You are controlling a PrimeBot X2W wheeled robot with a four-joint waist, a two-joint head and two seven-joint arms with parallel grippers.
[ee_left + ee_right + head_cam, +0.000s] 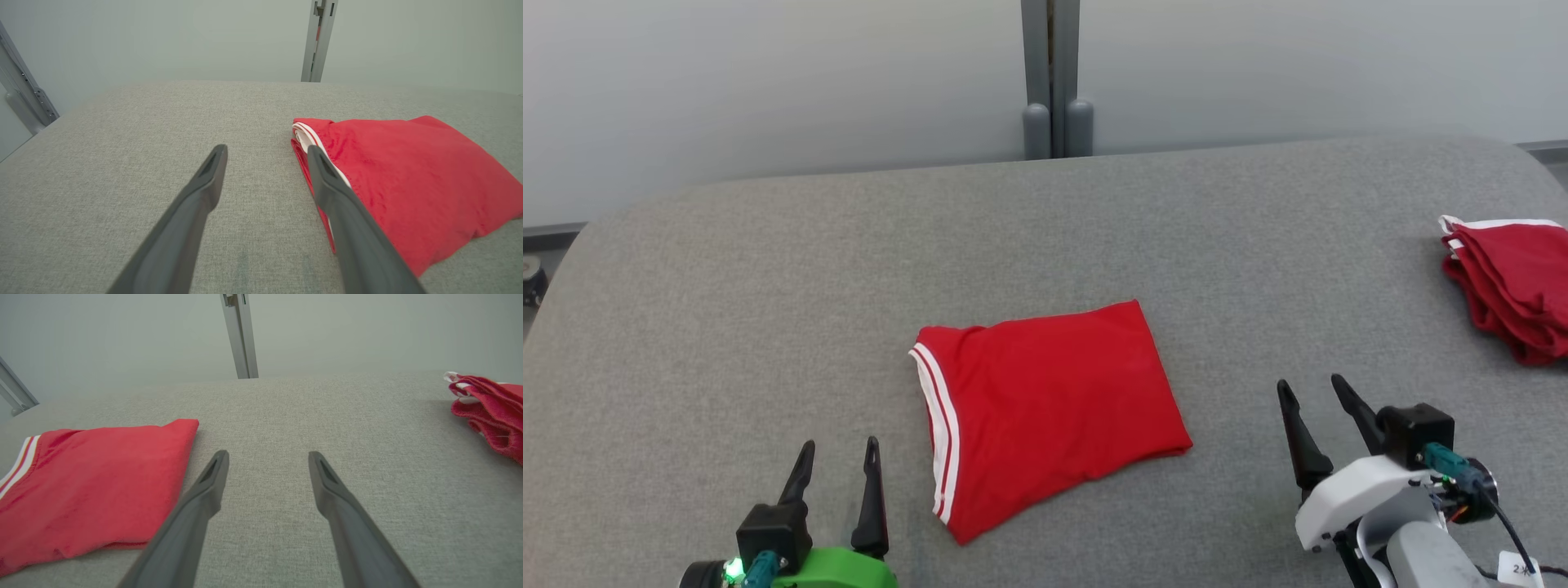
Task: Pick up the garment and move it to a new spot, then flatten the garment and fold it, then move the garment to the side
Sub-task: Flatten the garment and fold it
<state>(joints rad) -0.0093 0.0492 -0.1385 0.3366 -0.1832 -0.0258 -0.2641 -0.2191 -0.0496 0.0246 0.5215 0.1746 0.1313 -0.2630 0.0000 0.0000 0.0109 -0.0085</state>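
A red garment (1045,408) with white-striped trim lies folded into a flat, tilted rectangle in the middle of the grey surface (1045,229). My left gripper (840,447) stands open at the lower left, just left of the striped edge, with nothing between its fingers. In the left wrist view the garment (408,179) lies right of the open left gripper (265,149). My right gripper (1311,385) is open at the lower right, apart from the garment's right edge. The right wrist view shows the garment (90,477) left of the open right gripper (267,454).
A second red garment (1515,286) with white trim lies bunched at the right edge of the surface, and is also in the right wrist view (490,408). A grey post (1052,82) stands behind the surface against a pale wall.
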